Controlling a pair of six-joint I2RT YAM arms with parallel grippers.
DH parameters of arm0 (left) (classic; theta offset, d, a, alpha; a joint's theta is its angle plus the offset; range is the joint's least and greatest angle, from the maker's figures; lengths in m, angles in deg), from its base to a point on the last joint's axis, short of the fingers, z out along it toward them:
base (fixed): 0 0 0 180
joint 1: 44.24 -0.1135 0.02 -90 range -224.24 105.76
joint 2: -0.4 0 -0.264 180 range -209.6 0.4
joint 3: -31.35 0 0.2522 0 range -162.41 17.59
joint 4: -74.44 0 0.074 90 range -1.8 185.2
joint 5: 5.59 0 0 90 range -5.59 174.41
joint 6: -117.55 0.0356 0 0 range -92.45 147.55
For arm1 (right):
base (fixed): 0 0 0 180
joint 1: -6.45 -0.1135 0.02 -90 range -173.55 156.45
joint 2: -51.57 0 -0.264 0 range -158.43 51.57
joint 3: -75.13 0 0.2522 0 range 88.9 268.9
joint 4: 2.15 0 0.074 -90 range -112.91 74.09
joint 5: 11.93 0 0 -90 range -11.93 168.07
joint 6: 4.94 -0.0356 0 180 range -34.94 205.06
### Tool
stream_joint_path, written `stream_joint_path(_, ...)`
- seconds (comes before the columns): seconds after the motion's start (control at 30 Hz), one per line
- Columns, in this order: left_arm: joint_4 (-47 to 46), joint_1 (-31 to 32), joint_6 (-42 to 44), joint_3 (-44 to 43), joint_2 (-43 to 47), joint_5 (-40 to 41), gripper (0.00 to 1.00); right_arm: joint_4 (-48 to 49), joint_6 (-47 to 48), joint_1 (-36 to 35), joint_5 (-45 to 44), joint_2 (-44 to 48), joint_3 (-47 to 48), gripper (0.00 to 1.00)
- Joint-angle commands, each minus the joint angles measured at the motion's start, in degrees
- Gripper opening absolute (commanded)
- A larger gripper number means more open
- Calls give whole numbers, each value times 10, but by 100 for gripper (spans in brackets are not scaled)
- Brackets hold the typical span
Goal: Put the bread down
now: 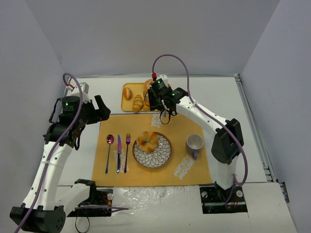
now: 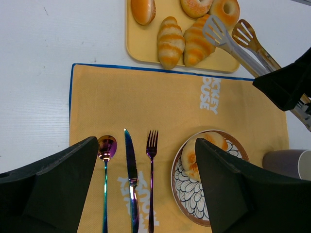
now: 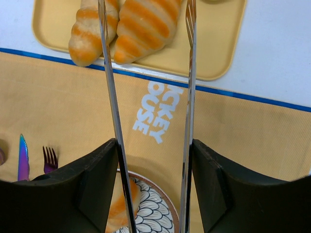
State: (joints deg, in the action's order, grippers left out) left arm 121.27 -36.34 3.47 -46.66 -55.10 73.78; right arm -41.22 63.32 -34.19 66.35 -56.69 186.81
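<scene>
One bread (image 1: 147, 141) lies on the patterned plate (image 1: 167, 158) on the orange placemat; it also shows in the left wrist view (image 2: 192, 153) and the right wrist view (image 3: 119, 208). Several more breads lie on the yellow tray (image 1: 131, 108), among them two striped rolls (image 3: 90, 34) (image 3: 146, 26). My right gripper (image 1: 158, 94) (image 3: 154, 160) is shut on metal tongs (image 3: 109, 82), whose spread, empty tips hang over the striped rolls (image 2: 233, 46). My left gripper (image 1: 99, 109) (image 2: 146, 141) is open and empty, above the placemat's left part.
A spoon (image 1: 109, 145), knife (image 1: 118, 153) and fork (image 1: 127, 148) lie left of the plate. A grey mug (image 1: 194, 144) stands to its right on the placemat (image 1: 180, 126). White walls close in the table's back and sides.
</scene>
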Motion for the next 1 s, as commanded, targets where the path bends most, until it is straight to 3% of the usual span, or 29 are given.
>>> stream_joint_path(0.0,-38,-3,2,-11,-1,-6,77,32,-5,12,21,-12,44,56)
stream_joint_path(0.97,-37,-3,3,-11,-1,-4,77,47,-8,27,30,-63,40,54)
